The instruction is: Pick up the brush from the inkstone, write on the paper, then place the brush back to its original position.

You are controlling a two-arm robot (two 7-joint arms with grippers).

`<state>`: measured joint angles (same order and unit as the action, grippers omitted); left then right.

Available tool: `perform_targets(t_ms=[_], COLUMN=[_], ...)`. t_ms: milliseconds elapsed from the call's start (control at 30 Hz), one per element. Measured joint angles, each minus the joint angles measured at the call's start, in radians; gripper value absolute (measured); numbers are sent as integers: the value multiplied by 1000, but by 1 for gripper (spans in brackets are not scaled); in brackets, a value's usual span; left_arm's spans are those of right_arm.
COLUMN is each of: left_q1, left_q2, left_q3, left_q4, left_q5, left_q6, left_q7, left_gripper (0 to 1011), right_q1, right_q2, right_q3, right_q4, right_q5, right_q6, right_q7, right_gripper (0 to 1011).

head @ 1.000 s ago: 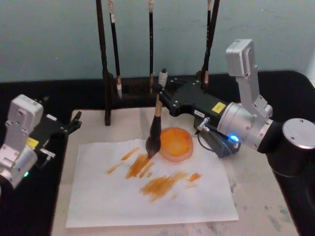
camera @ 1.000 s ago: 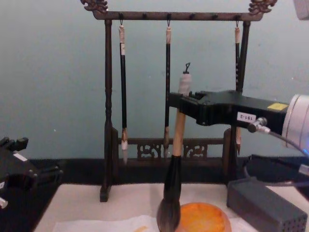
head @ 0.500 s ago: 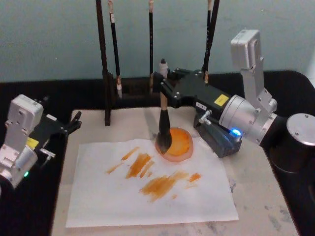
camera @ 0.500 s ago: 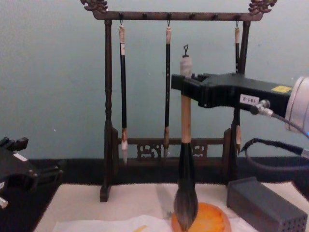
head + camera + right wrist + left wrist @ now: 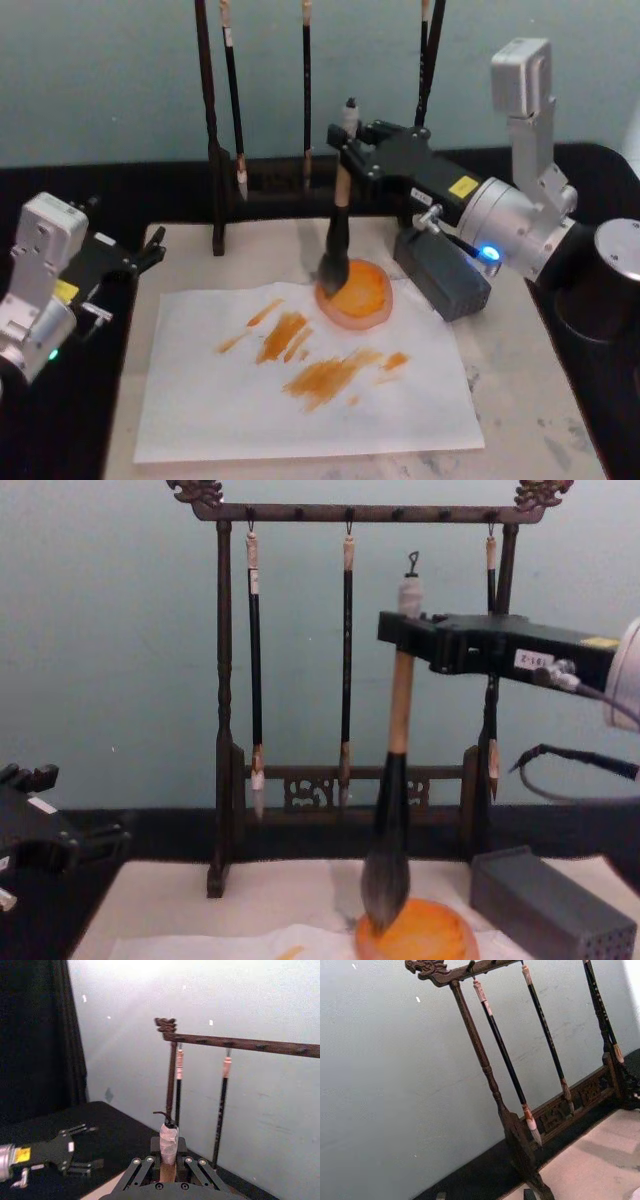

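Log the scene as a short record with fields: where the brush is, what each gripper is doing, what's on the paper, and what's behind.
Brush: upright, bristles down at the inkstone's left rim; contact unclear
Right gripper: shut on the brush's upper handle, just below the white cap
Left gripper: parked left of the paper, open
Paper: lying flat, several orange strokes on it
Behind: rack with three thin brushes hanging

R tool [image 5: 346, 152] moved brush [image 5: 336, 245] from paper [image 5: 300, 400] to over inkstone [image 5: 366, 297].
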<state>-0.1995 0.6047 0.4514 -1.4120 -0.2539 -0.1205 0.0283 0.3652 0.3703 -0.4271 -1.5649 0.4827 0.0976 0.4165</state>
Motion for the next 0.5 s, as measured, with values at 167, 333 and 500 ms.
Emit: perform_targets(t_ms=[167, 333, 500], left_q1=[0, 0, 0], left_q2=[0, 0, 0], left_q3=[0, 0, 0], left_q4=[0, 0, 0], left_q5=[0, 0, 0], left_q6=[0, 0, 0], left_q7=[0, 0, 0], left_gripper=[1001, 1001, 1001], right_q1=[9, 19, 26], right_q2=[-8, -13, -17], right_q3=[14, 19, 19], right_q4=[11, 22, 38], right_q5=[16, 19, 18], right_q6=[17, 22, 25], right_q7=[-21, -32, -37], right_gripper=[189, 189, 189])
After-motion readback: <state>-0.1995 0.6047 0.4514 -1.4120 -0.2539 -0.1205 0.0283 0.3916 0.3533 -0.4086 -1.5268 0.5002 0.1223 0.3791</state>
